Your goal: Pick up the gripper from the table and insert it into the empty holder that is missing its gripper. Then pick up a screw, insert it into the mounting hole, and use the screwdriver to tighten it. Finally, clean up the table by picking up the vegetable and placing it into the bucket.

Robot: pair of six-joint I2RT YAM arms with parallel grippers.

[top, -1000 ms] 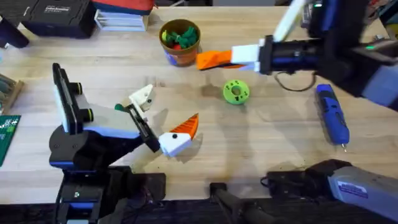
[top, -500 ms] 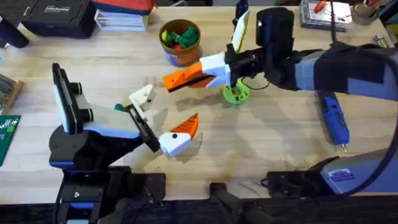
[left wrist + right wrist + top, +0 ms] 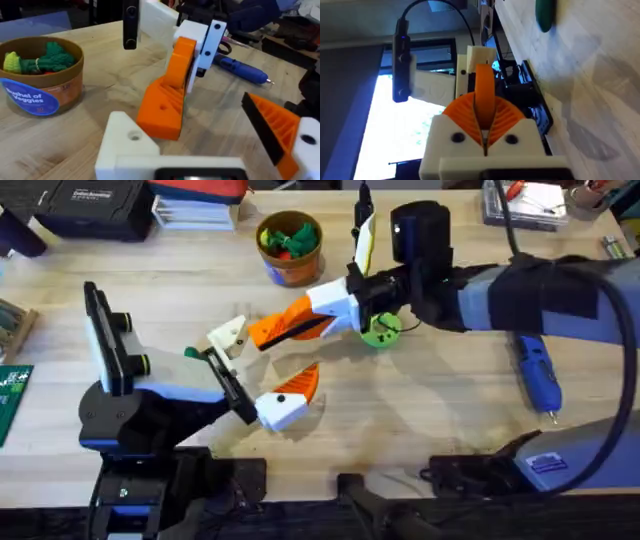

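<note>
The right gripper [image 3: 262,330], clamped on the gripper [image 3: 484,100], is carrying it mid-bench toward the empty holder [image 3: 229,335] on the left gripper [image 3: 262,375], whose fingers are standing apart. Insertion, the screw, the screwdriver [image 3: 535,373] at the right edge and the vegetable [image 3: 544,14] are awaiting.

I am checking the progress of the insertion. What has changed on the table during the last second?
The right gripper, shut on the orange wedge, swung leftward from the far right side and nearer, past the bucket. Its tip is now close beside the empty holder of the left gripper. The left gripper, the screwdriver and the bucket stayed in place.
</note>
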